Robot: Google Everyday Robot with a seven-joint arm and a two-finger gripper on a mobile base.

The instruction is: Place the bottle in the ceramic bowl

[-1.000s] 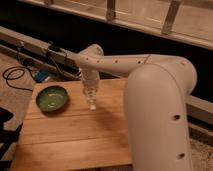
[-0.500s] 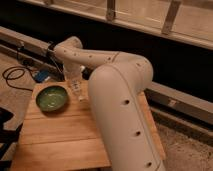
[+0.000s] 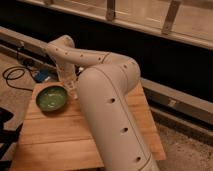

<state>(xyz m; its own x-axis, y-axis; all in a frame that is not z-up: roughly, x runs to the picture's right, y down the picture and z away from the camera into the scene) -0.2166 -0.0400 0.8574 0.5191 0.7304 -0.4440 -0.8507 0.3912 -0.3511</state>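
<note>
Ceramic bowl sits on the wooden table, near its far-left corner. It is green with a paler inside, and nothing is in it that I can see.

Gripper is just right of the bowl and above its right rim, pointing down. That area is dark and the wrist crowds it, so I cannot tell how far the tool is spread or pressed together, but it is holding the bottle.

Bottle is a slim pale shape, roughly upright, directly under the gripper and just beside the bowl's right rim. It is outside the bowl, not in it. I cannot tell whether its base touches the table, or whether it touches the rim.

Arm is big and white. It fills the space right of the bowl, runs up behind it, then bends down to the gripper. It hides much of the table on that side.

Past the bowl, off the table on the floor, there is a small blue box — and further left a looped black cable. Both are well apart from the bowl.
</note>
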